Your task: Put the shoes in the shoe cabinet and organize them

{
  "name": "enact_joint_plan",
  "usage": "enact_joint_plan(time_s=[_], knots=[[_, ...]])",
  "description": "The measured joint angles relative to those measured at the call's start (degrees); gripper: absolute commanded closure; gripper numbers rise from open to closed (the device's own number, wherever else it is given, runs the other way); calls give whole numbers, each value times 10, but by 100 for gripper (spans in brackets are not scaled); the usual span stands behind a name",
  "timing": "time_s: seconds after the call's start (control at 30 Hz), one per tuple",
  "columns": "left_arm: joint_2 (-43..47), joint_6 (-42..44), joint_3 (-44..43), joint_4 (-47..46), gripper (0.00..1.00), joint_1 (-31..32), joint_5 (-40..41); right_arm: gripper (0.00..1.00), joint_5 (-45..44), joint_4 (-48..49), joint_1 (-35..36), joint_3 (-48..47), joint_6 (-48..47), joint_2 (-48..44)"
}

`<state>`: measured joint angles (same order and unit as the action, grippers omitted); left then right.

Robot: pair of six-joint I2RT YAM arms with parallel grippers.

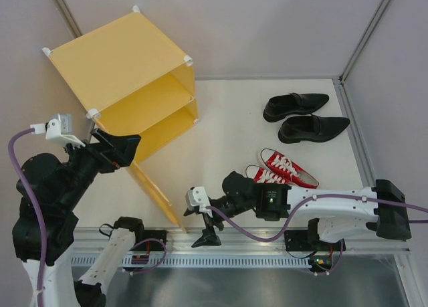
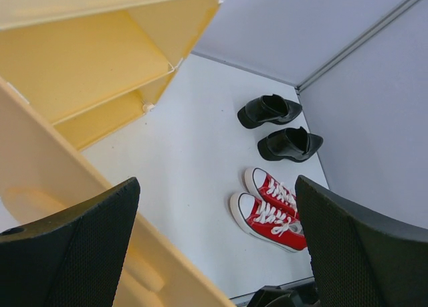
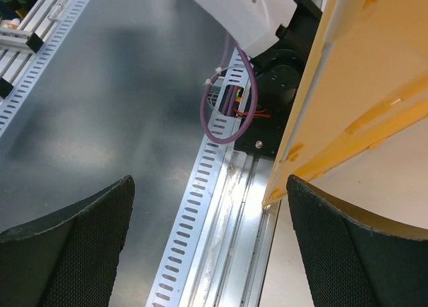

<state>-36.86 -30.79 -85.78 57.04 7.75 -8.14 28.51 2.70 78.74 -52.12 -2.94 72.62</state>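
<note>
The yellow-orange shoe cabinet (image 1: 124, 59) stands at the back left, its opening with the inner shelf (image 1: 150, 103) facing right. Its door (image 1: 157, 193) is swung open toward the table's front edge. Two black loafers (image 1: 304, 116) lie at the back right, and two red sneakers (image 1: 284, 170) lie side by side in front of them. My left gripper (image 1: 127, 150) is open and empty over the hinge end of the door (image 2: 100, 207). My right gripper (image 1: 200, 225) is open and empty, just off the door's free edge (image 3: 348, 113), above the front rail.
A slotted aluminium rail (image 3: 200, 207) and a grey metal floor lie beyond the table's front edge. Grey walls close the back and right sides. The left arm's base and purple cable (image 3: 224, 99) sit just left of the door's free end.
</note>
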Motion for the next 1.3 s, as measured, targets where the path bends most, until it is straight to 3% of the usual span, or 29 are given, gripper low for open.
enact_joint_plan(time_s=[0.23,0.7,1.3], knots=[[-39,0,-19,-9,0,0,-31,2,6,11,22,-9,2,34],[-93,5,30,-14,3,0,-56,2,11,45,29,-36,36,88],[-87,39,47,-26,1,0,-85,2,12,54,44,-71,42,113]])
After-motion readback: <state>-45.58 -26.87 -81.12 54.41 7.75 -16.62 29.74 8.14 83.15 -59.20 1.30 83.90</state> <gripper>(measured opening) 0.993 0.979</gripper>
